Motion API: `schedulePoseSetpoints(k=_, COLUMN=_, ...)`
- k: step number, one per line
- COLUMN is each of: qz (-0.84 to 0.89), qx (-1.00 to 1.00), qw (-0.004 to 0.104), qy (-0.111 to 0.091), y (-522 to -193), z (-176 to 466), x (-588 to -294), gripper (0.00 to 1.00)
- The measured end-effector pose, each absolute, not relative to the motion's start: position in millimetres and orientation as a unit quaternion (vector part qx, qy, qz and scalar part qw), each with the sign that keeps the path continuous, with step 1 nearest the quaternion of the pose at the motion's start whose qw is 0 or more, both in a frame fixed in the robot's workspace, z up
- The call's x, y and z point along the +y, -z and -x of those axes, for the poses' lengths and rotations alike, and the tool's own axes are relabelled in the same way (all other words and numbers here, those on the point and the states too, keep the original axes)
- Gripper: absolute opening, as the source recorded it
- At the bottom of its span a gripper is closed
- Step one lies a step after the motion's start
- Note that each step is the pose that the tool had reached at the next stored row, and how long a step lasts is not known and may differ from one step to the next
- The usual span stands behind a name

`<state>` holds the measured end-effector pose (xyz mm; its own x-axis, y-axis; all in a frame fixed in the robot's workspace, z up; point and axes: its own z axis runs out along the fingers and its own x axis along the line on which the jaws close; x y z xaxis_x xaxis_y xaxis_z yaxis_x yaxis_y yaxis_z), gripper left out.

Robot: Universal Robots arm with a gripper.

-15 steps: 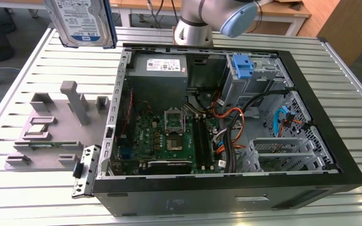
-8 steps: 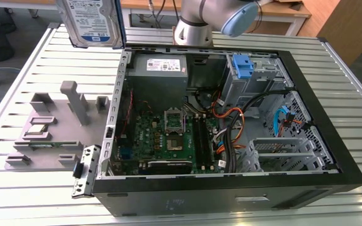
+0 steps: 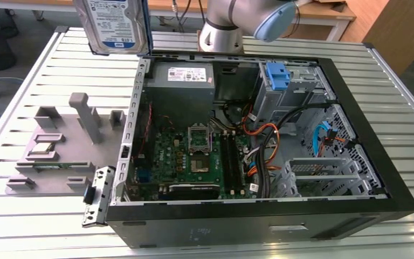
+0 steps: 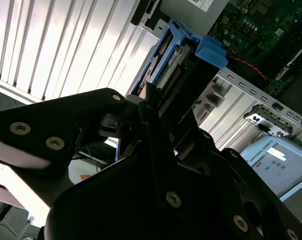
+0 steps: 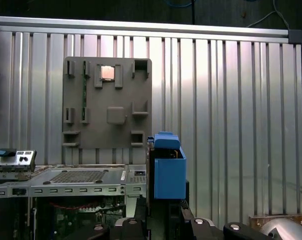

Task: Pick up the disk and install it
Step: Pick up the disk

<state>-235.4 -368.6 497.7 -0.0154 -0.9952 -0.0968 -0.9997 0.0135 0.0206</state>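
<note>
A ribbed metal table (image 3: 41, 59) carries an open computer case (image 3: 401, 199). The gripper (image 4: 166, 107) is clenched on the disk (image 3: 114, 24), held above the table.

The disk (image 3: 114, 24) is cut off by the exterior view's top edge, as is the arm (image 3: 228, 24). In the second wrist view the gripper (image 4: 153, 107) covers most of the disk. In the first wrist view the case (image 5: 70, 190) runs off the edge.
</note>
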Motion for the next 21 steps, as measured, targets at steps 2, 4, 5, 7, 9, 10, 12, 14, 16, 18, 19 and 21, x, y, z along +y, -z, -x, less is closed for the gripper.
schedulePoseSetpoints(k=2, qz=0.701, qx=0.711, qw=0.027, qy=-0.041, y=-497.7, z=231.6, x=-368.6, gripper=0.35)
schedulePoseSetpoints(k=4, qz=0.701, qx=0.711, qw=0.027, qy=-0.041, y=-497.7, z=227.5, x=-368.6, gripper=0.35)
schedulePoseSetpoints(k=5, qz=0.701, qx=0.711, qw=0.027, qy=-0.042, y=-497.8, z=225.4, x=-368.6, gripper=0.35)
schedulePoseSetpoints(k=7, qz=0.701, qx=0.711, qw=0.027, qy=-0.042, y=-497.7, z=220.8, x=-368.6, gripper=0.35)
schedulePoseSetpoints(k=9, qz=0.701, qx=0.711, qw=0.027, qy=-0.042, y=-497.7, z=216.4, x=-368.6, gripper=0.35)
schedulePoseSetpoints(k=10, qz=0.701, qx=0.711, qw=0.027, qy=-0.042, y=-497.7, z=214.3, x=-368.6, gripper=0.35)
schedulePoseSetpoints(k=12, qz=0.701, qx=0.711, qw=0.027, qy=-0.042, y=-497.7, z=209.5, x=-368.6, gripper=0.35)
schedulePoseSetpoints(k=14, qz=0.701, qx=0.711, qw=0.027, qy=-0.042, y=-497.7, z=204.8, x=-368.6, gripper=0.35)
schedulePoseSetpoints(k=16, qz=0.701, qx=0.711, qw=0.027, qy=-0.042, y=-497.6, z=199.3, x=-368.6, gripper=0.35)
schedulePoseSetpoints(k=18, qz=0.701, qx=0.711, qw=0.027, qy=-0.042, y=-497.6, z=193.3, x=-368.6, gripper=0.35)
schedulePoseSetpoints(k=19, qz=0.701, qx=0.711, qw=0.027, qy=-0.042, y=-497.6, z=190.1, x=-368.6, gripper=0.35)
schedulePoseSetpoints(k=21, qz=0.701, qx=0.711, qw=0.026, qy=-0.042, y=-497.6, z=183.7, x=-368.6, gripper=0.35)
